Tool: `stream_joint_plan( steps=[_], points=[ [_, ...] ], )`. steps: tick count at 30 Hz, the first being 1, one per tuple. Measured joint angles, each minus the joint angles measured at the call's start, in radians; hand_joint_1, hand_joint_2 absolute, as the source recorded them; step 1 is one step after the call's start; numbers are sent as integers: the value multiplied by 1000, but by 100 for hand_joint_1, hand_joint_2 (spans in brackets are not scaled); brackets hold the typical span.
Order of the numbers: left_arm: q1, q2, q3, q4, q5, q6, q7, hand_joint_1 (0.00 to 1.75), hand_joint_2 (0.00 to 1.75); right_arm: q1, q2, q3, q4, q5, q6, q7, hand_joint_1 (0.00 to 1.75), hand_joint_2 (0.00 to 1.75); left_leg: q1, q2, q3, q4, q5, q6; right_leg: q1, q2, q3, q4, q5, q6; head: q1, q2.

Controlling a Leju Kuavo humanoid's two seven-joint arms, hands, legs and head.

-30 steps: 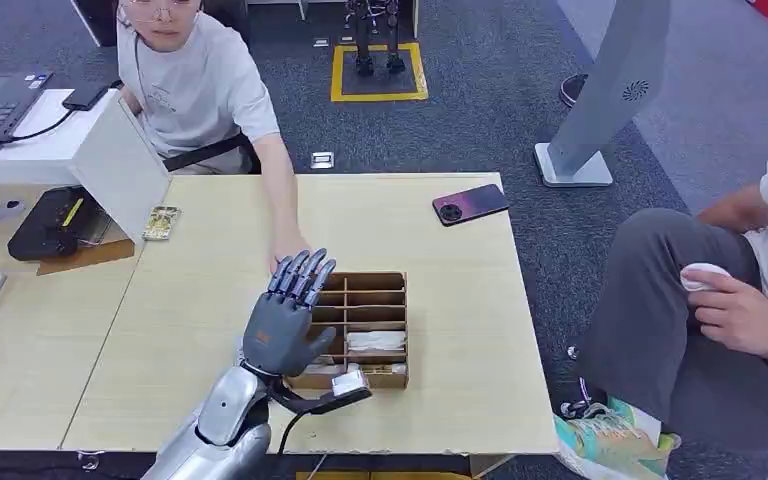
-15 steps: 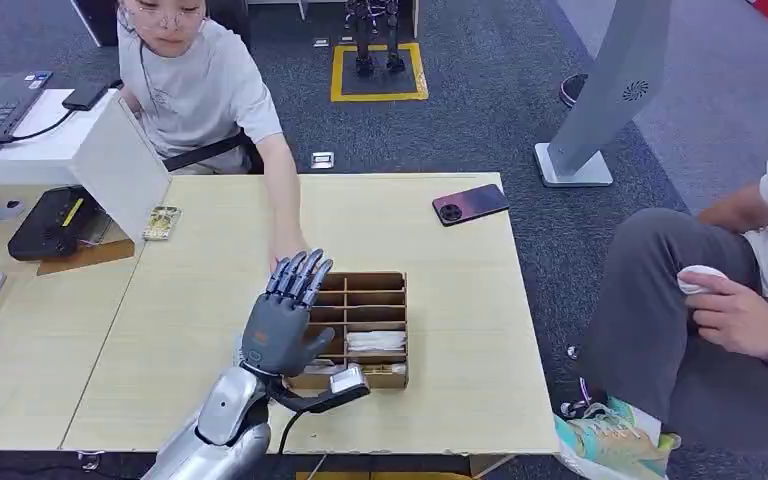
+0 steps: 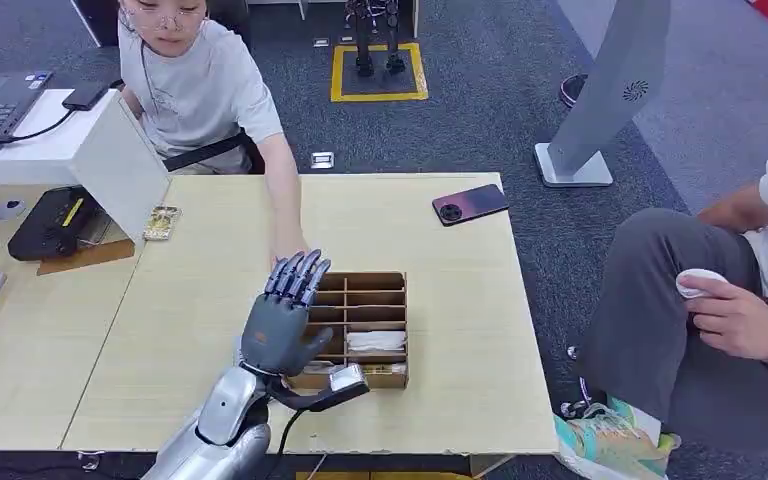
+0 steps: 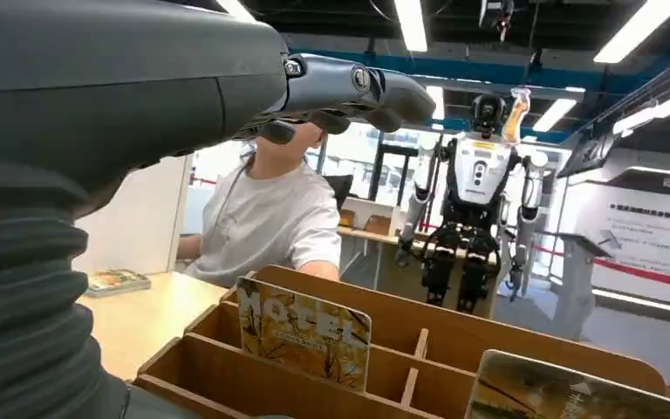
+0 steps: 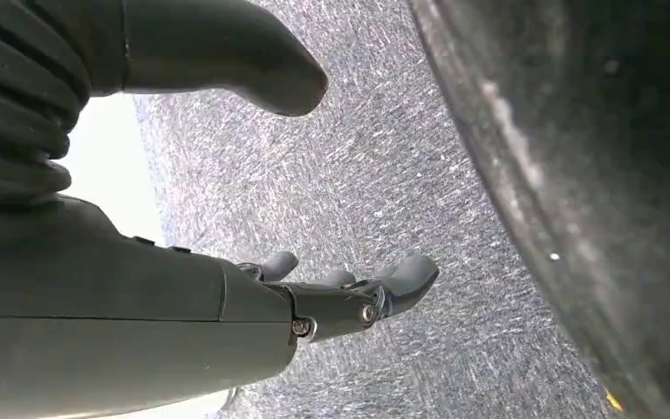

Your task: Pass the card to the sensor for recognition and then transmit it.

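**Q:** Progress so far, as you read it?

**R:** Early. Left hand (image 3: 282,318) is raised above the near-left corner of the box (image 3: 392,377), fingers (image 3: 298,274) extended and slightly apart, grasping nothing. Judging by that, no card has been picked up.

**Q:** Where are the cards?

**R:** In the box's slots. Left wrist view has one card (image 4: 304,330) printed "HOTEL" standing upright in a compartment, and a second card (image 4: 567,390) in a slot beside it. From above I cannot pick out single cards, just pale contents in the near compartments.

**Q:** And the right hand?

**R:** Right hand (image 5: 253,297) hangs over grey carpet, fingers loosely stretched, released, carrying nothing.

**Q:** The sensor?

**R:** My guess is the black device (image 3: 52,222) on the far-left table (image 3: 20,350), well apart from the box. I cannot confirm it.

**Q:** Anyone close?

**R:** A person (image 3: 198,88) sits across the table, arm stretched out, their hand (image 3: 288,245) resting on the wood just beyond the robot's fingertips. A phone (image 3: 470,204) lies towards the far right.

**Q:** So what remains?

**R:** Nearly everything, I judge: take a card, present it for reading, then hand it over.
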Motion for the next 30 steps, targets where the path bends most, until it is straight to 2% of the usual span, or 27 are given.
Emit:
stream_joint_plan(
  steps=[30],
  points=[
    [0,-1,8,0,-3,2,9,0,175,0,0,0,0,-1,-3,2,0,175,0,0,0,0,0,0,0,0,0,0,0,0,0,0]
  ],
)
